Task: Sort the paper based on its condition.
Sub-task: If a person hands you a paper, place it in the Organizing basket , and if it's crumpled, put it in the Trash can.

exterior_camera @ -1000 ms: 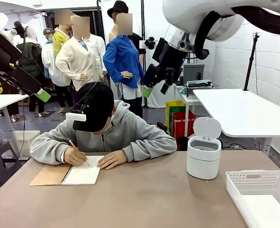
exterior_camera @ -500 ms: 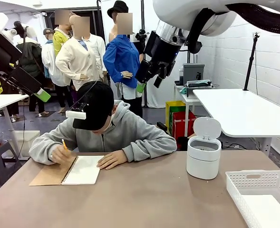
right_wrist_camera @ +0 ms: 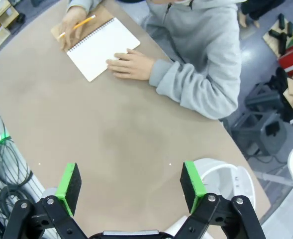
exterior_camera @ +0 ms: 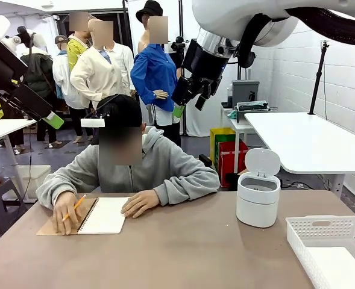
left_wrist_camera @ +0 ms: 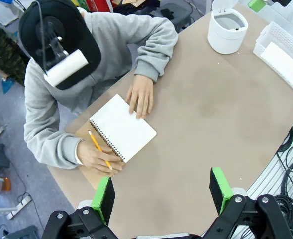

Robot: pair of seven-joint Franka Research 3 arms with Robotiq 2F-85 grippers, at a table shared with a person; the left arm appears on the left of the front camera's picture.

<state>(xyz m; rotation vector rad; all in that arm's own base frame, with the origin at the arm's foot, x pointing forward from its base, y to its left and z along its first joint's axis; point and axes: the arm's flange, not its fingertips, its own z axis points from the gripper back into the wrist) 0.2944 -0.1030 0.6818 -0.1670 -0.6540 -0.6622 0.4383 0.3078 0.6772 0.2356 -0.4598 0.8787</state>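
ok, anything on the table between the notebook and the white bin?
Only the person's empty hand, resting on the notebook at its bin-side edge. From there to the bin it's bare tabletop. Front and left wrist views both show it.

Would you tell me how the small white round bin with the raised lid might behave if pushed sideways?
The small white round bin looks squat and wide-based, so it would probably slide rather than tip. Its open top shows a hollow inside, so it is likely light.

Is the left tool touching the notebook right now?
Apart. Left wrist view looks down from high above: the left tool hangs open in the air, and the notebook lies on the table far below it.
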